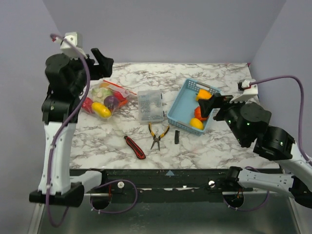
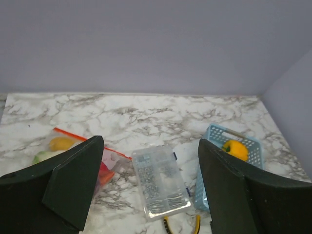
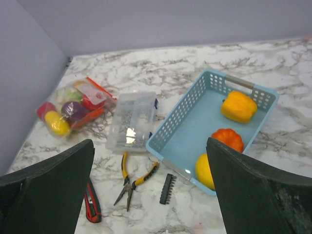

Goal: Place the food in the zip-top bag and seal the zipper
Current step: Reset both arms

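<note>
Clearly left claw (image 2: 150, 141), right claw (image 3: 149, 142) agape

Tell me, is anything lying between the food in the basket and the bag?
Yes: a clear box sits between the basket and the bag; the food would likely have to pass over it.

Zip-top bag (image 1: 108, 99) far left w/ food (image 1: 102, 109) in it. Compartment box (image 1: 150, 105) just right of bag, basket (image 1: 178, 101) right of box — 3 more pieces (image 1: 197, 123) inside. Nearer the arms, L to R — knife (image 1: 134, 146), pliers (image 1: 157, 135), bit strip (image 1: 177, 137).
</note>
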Tool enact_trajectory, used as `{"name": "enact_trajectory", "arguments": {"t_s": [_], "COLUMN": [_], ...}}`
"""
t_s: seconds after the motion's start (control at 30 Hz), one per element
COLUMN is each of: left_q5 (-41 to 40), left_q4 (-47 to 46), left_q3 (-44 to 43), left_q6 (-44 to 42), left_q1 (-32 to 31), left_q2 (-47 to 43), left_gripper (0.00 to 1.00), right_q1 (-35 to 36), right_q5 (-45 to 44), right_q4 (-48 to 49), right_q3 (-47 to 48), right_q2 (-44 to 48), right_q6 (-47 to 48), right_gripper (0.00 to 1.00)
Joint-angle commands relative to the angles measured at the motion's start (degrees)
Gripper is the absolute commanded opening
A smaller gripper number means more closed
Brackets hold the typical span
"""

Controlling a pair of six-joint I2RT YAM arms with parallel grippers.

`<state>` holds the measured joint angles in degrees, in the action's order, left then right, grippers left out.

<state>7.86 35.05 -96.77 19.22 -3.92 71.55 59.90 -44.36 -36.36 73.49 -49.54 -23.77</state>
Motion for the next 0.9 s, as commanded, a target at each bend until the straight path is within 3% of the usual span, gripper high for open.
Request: {"name": "enact_trajectory", "arguments": {"t_s": [0.0,0.1,0.2,0.5,0.87], "left_q5": [5.3,10.2,13.4,13.4,10.5], "left_q4": [-11.9,-20.5,-26.3,-31.8,-29.0], "left_q3": [9.9,15.9,19.7,26.5,28.9], "left_q6": [1.1,1.7,1.5,0.5,1.1], "left_q1": [-1.5,-1.9,-2.0,-2.0,-2.0], "left_q2": [-14.7,-23.1,-30.4,-42.8,-46.5], "left_gripper": [0.81,0.84,0.98,0.99,0.99], "right_q1": [-0.1,-0.1,0.0,-0.1,-0.1], "right_q5": [-1.6,-0.8,-0.2,-3.5,-5.3], "right_q4": [3.4,5.7,8.2,10.0,11.4], "right_q3": [2.8,3.4,3.2,6.3,5.3], "right_q2": [2.3,4.3,6.2,6.3,7.9], "right_q6": [7.6,10.0,12.3,14.4,12.5], "right_gripper": [1.00,1.00,1.00,1.00,1.00]}}
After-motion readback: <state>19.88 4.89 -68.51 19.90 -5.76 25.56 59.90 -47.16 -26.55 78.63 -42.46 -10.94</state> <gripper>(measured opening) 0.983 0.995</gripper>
